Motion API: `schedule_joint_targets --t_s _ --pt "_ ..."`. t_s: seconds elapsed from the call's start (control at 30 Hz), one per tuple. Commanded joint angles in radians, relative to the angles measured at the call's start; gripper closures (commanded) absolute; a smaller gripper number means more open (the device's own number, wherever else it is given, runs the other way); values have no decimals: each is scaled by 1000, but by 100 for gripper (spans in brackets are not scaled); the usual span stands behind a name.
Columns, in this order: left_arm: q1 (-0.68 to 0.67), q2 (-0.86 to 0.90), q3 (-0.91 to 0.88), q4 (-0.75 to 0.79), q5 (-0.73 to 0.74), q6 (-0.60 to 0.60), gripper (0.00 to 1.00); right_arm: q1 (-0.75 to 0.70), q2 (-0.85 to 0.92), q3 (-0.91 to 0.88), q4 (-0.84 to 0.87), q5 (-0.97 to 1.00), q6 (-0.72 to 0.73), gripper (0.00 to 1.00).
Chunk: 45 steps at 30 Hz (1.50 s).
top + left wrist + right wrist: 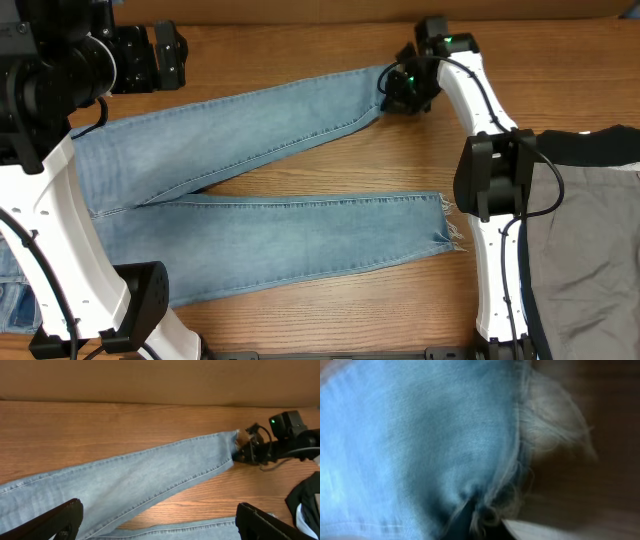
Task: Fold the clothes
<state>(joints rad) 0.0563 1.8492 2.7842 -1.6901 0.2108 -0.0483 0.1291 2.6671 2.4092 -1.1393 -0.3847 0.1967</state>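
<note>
Overhead: one pair of jeans (300,235) lies flat on the desk (300,40), its two legs spread in a V with both hems toward the right. The right hand (402,88) is closed on the end of the far leg (250,115). The left hand (165,55) hangs wide open over the far left corner, holding nothing. One grey garment (590,240) and one dark garment (590,145) lie at the right edge.

Left wrist: the far leg runs up to the right hand (248,450), which sits right at its end.

Right wrist: the frayed hem (515,460) fills the view, puckered where it is pinched. The fold likely goes best if that hem is carried low across onto the near leg (300,235), with both layers kept in the pinch and the edges matched.
</note>
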Motion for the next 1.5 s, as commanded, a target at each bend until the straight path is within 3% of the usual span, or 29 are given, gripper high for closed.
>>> schedule_joint_targets --t_s 0.0,0.1,0.27,0.33,0.43,0.53,0.8,0.93,1.03,1.27,1.47 --pt "-5 -31 13 1 27 26 0 -43 10 -16 148 146 109 96" --pt "-5 -31 13 1 27 25 0 -117 9 14 343 142 206 96" --pt "-5 -31 13 1 50 26 0 -246 8 68 487 -24 277 96" --pt "-5 -31 13 1 48 27 0 -314 2 93 484 -190 275 55" --pt "-4 -31 13 1 37 28 0 -363 -24 102 419 -295 273 43" --pt "-5 -35 13 1 12 32 0 -396 -77 102 321 -354 235 37" --pt "-4 -130 13 1 -160 29 0 -391 -325 102 19 -357 6 32" --pt "-4 -258 -12 1 -378 -62 0 -362 -513 102 -105 -322 -38 32" --pt "2 -327 -80 1 -430 -117 0 -340 -620 102 -143 -304 -47 31" --pt "169 -437 -422 1 -396 -158 0 -272 -836 102 -270 -224 -48 28" --pt "425 -425 -744 5 -212 -93 0 -198 -935 102 -444 -121 -48 23"
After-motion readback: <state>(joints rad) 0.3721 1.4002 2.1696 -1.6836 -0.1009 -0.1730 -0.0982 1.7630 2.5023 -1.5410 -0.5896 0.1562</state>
